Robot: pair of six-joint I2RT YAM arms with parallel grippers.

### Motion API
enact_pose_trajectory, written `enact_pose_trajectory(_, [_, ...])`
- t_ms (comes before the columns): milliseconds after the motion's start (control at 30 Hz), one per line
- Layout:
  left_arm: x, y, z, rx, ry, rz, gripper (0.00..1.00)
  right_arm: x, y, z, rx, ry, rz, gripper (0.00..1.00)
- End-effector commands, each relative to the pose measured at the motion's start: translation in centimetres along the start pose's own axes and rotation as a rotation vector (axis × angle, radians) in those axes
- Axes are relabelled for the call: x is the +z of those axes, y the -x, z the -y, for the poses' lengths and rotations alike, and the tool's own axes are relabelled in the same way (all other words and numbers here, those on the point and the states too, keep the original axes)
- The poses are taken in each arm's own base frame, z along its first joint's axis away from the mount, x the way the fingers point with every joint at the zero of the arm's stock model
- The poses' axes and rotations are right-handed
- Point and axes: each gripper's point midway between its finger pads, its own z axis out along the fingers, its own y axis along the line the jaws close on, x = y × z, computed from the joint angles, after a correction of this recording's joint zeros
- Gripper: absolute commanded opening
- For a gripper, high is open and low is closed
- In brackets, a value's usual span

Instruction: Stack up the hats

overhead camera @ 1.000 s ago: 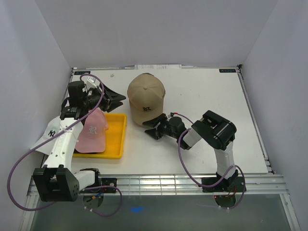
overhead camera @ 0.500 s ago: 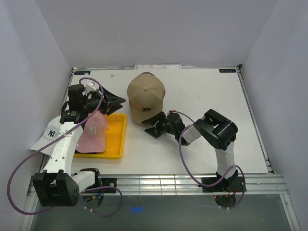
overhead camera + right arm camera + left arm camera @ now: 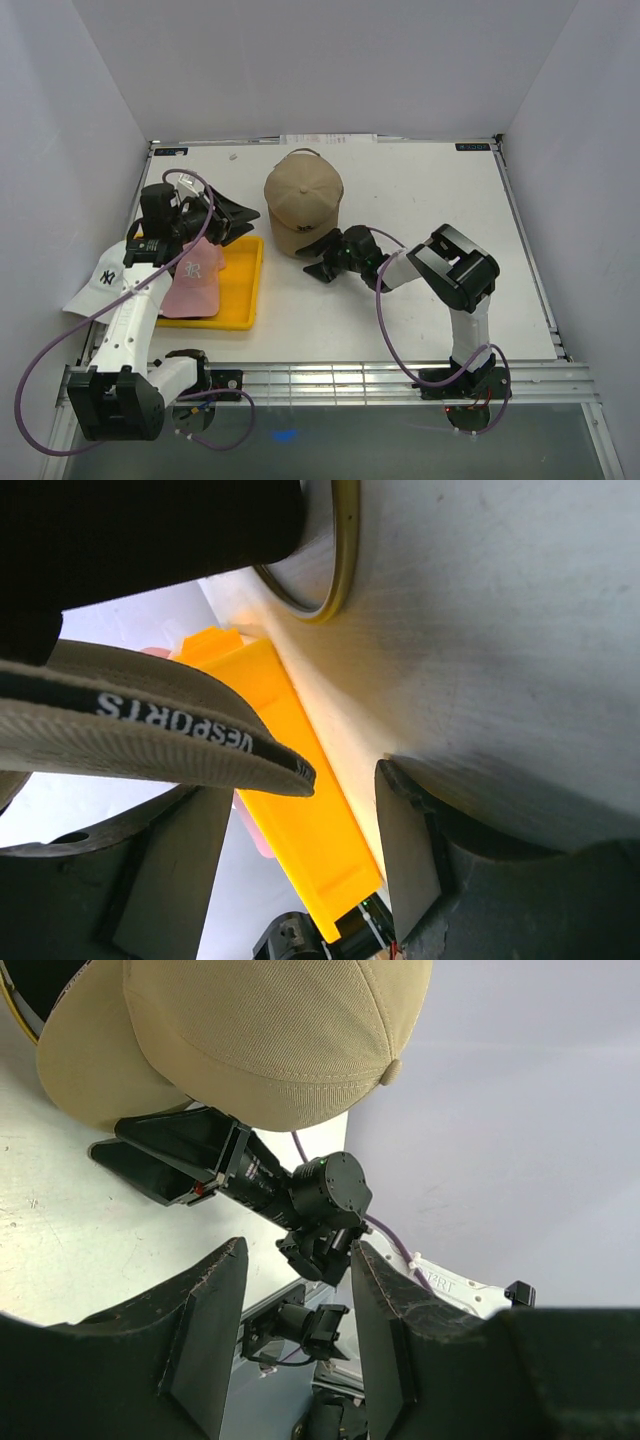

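White tabletop [image 3: 440,190] | no stack seen: tan cap [image 3: 304,195] centre, pink cap [image 3: 195,275] frame-left | left tool [image 3: 235,218] wide, empty | right tool [image 3: 318,258] wide around tan brim

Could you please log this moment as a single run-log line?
right gripper: open at tan cap brim | left gripper: open, empty | pink cap: on yellow tray | white cap: unstacked, left

place: lab test cell | evidence: bare white walls [image 3: 320,70], white table [image 3: 430,190], aluminium rail [image 3: 350,378] at near edge

cap [image 3: 190,275] in the tray [image 3: 246,285]
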Motion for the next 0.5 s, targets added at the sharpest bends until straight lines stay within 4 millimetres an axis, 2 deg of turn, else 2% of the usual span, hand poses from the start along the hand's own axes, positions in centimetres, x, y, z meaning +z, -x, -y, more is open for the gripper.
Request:
enact_pose_trajectory(0, [-0.8, -0.1, 0.5, 0.015, -0.012, 0.032, 0.56, -0.1, 1.1, 4.3, 0.037, -0.192, 0.011, 0.64])
enact_pose_trajectory(233, [-1.3, -0.4, 0.3, 0.018, 0.0, 0.059, 0.57, -0.7, 1.2, 3.3, 0.011, -0.156, -0.01, 0.65])
enact_pose_trajectory(467, [-1.8, -0.7, -0.6, 0.028, 0.039, 0.081, 0.61, -2.0, 1.1, -0.6, -0.056, -0.026, -0.031, 0.66])
